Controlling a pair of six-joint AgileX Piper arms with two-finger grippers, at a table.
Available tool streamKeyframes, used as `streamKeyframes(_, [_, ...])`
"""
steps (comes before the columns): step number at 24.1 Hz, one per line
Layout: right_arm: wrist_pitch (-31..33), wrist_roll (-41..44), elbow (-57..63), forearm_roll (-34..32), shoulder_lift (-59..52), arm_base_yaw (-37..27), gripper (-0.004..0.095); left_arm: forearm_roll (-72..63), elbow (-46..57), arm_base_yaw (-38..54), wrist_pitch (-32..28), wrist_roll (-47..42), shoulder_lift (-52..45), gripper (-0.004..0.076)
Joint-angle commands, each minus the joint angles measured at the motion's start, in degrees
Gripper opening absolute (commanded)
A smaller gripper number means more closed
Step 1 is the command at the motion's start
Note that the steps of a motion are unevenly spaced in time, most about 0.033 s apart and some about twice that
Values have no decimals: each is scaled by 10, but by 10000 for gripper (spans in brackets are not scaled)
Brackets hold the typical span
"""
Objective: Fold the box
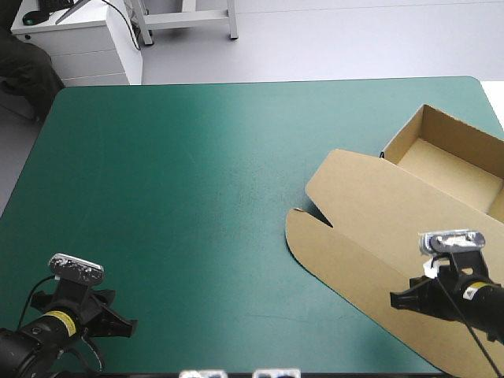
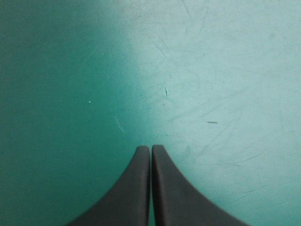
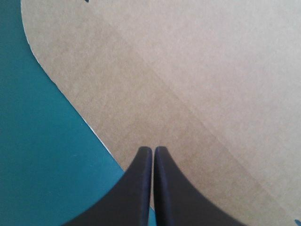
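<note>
box (image 1: 370, 209): brown open tray, lid flat, right side of the counter (image 1: 173, 197).
left end effector (image 2: 151, 149): fingers together, over bare teal-green cover, near-left corner.
right end effector (image 3: 153, 150): fingers together, over the lid's curved edge.

1. Near the table's (image 1: 197, 197) near-left corner, we are seeing the left arm (image 1: 31, 335): black, with a yellow band (image 1: 57, 320) at the wrist.
2. Near the table's near-right corner, the right arm (image 1: 482, 305) is showing the same black and yellow.
3. We are noting matt black fingers (image 2: 131, 188) on the left gripper (image 2: 151, 148) and right gripper (image 3: 153, 149), broad-based, curving to rounded tips.
</note>
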Motion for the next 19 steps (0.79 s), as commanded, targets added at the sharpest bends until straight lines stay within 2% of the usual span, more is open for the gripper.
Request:
streamKeyframes(1, [-45, 4, 33, 4, -58, 2, 0, 0, -14, -2, -28, 1, 2, -8])
streamKeyframes(9, [-54, 30, 73, -64, -179, 2, 0, 0, -14, -2, -28, 1, 2, -8])
streamKeyframes(13, [-55, 30, 105, -66, -219, 2, 0, 0, -14, -2, -28, 1, 2, -8])
streamKeyframes(19, [-65, 30, 114, -64, -222, 2, 0, 1, -14, -2, -28, 1, 2, -8])
